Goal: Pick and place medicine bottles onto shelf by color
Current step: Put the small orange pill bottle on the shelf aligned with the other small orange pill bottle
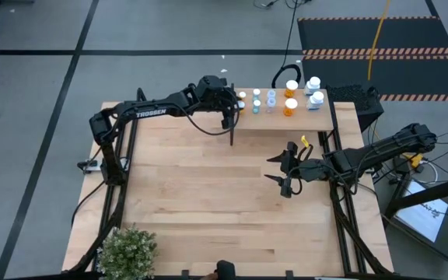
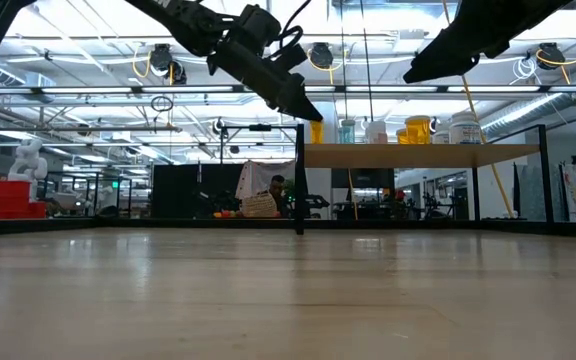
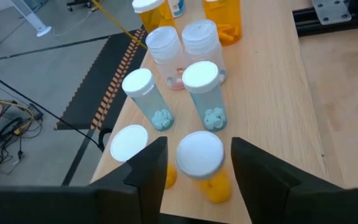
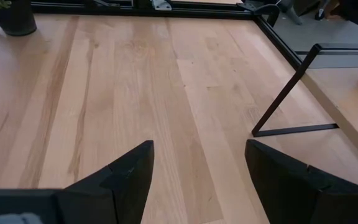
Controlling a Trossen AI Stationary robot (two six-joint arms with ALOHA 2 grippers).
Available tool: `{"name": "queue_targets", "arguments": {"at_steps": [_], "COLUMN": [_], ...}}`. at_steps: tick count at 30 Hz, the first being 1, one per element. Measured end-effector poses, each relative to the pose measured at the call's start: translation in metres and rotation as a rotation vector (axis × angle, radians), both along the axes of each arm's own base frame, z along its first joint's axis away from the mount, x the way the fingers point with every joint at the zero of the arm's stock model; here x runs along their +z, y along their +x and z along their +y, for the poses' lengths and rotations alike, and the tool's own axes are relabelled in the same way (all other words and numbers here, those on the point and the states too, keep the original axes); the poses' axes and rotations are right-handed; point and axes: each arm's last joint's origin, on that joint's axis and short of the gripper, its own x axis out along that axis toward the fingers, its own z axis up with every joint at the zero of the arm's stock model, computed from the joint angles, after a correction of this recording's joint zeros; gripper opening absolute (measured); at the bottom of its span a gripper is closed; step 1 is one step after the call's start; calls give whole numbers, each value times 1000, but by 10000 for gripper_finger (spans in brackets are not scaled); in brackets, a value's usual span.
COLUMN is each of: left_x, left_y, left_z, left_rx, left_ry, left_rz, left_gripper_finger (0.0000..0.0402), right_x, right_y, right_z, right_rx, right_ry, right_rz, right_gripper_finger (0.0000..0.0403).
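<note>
Jaws of left gripper (image 3: pixel 197 171) straddle orange bottle (image 3: pixel 202 163) on shelf (image 3: pixel 272 93) (arm (image 1: pixel 158 109) reads TROSSEN); right gripper (image 4: pixel 197 180) jaws wide, empty.

Left gripper (image 3: pixel 194 171): orange bottle (image 3: pixel 204 165) btwn fingers, blue bottles (image 3: pixel 207 93) crowd just ahead; another orange bottle alongside.

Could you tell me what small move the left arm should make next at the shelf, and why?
Probably lift the left gripper straight up and back from the shelf. Its jaws stand apart on either side of an orange bottle that stands upright on the shelf beside another orange one, and seem clear of it, so it looks placed. The right gripper waits open over the table.
</note>
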Motion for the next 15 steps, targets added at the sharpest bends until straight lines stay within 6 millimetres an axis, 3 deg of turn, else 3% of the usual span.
{"name": "queue_targets", "arguments": {"at_steps": [15], "left_x": [11], "left_y": [0], "left_z": [-6], "left_rx": [-9], "left_ry": [19], "left_rz": [-51], "left_gripper_finger": [182], "right_x": [0], "right_y": [0], "right_z": [0], "right_rx": [1], "right_ry": [0], "right_rz": [0], "right_gripper_finger": [249]}}
